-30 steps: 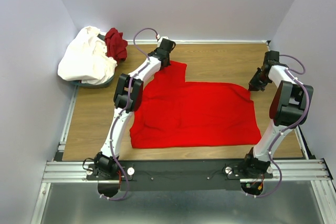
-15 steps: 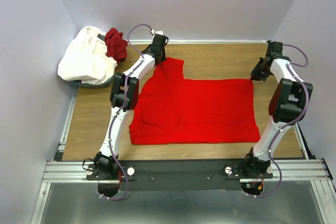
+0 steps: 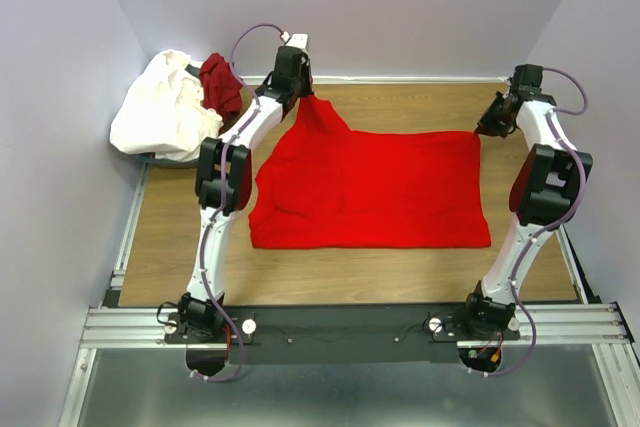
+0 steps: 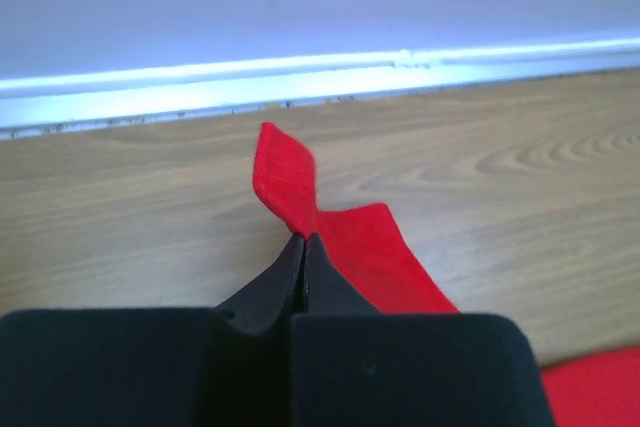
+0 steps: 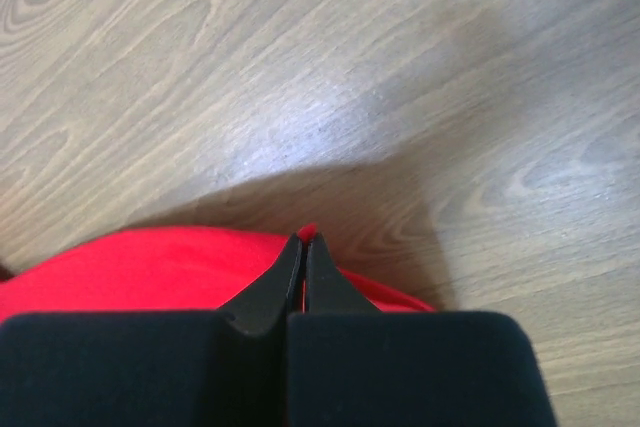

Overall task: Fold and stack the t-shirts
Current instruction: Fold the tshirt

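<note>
The bright red t-shirt [image 3: 370,192] lies spread over the middle of the wooden table. My left gripper [image 3: 298,92] is shut on its far left corner, lifted near the back wall; that pinched cloth [image 4: 290,182] sticks out past the gripper [image 4: 304,239]. My right gripper [image 3: 480,130] is shut on the shirt's far right corner, and the red edge [image 5: 150,267] shows under the gripper [image 5: 303,239]. The white t-shirt [image 3: 165,112] and the maroon t-shirt [image 3: 220,84] lie bunched in the far left corner.
The heap of white and maroon cloth rests on a dark basket [image 3: 180,158] at the table's left edge. Purple walls close in the back and both sides. A metal rail [image 3: 350,322] with both arm bases runs along the near edge.
Both grippers have moved toward the back wall, pulling the red t-shirt's far corners with them. The shirt has stretched flatter and slid farther from the near edge.
</note>
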Controlling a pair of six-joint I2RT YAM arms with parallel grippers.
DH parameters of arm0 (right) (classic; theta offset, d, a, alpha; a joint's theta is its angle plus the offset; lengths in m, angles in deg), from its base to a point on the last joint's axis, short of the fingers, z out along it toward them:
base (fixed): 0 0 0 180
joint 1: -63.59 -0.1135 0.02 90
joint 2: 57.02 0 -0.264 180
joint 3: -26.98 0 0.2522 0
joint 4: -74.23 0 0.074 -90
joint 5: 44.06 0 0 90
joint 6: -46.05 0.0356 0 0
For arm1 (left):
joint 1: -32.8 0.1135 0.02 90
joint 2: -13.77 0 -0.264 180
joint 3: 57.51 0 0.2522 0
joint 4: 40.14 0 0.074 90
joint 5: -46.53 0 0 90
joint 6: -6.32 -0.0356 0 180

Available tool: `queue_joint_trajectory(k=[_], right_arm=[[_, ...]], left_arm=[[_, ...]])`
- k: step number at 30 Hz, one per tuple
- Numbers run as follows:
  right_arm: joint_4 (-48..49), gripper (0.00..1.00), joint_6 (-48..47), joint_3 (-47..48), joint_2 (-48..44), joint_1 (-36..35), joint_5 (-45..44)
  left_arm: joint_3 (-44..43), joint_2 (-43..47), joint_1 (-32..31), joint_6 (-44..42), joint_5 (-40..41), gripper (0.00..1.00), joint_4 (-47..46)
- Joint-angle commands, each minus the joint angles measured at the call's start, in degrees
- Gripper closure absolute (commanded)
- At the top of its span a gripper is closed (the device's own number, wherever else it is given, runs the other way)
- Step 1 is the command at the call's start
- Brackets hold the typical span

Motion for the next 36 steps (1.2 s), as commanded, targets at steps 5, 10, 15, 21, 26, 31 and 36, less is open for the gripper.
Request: queue_joint_trajectory(k=[5,10,15,21,26,31,36], right_arm=[[-0.24,0.99,-2.79,-6.83,-8.05,0.33,2.38],[-0.33,1.0,-3.41,-13.24,-13.24,0.33,0.98],[-0.33,0.99,-3.85,-17.47,-17.46,0.33,-1.48],[-0.68,0.99,-4.72,-21.42,-21.33,0.41,-5.61],[-0.86,0.99,-5.69,-24.85,-25.02,0.33,-8.85],[-0.86,0.99,-5.52,-29.24,-28.27,0.33,-10.98],[-0.86,0.99,-4.55,-32.5,-30.29,0.33,-11.59]], left_arm=[[22.96,20.08,-0.46,-5.13,-2.72,1.0,-11.29],[33.43,28.09,-1.07,-6.28,-2.72,1.0,-13.76],[42.58,34.5,-1.86,-6.54,-2.72,1.0,-13.15],[49.07,39.78,-4.59,-7.77,1.48,1.0,-9.98],[55.23,45.83,-6.96,-7.25,8.16,1.0,-9.63],[59.28,51.2,-9.33,-5.93,11.25,1.0,-6.47],[64.02,54.9,-12.32,-4.53,13.53,1.0,-4.62]])
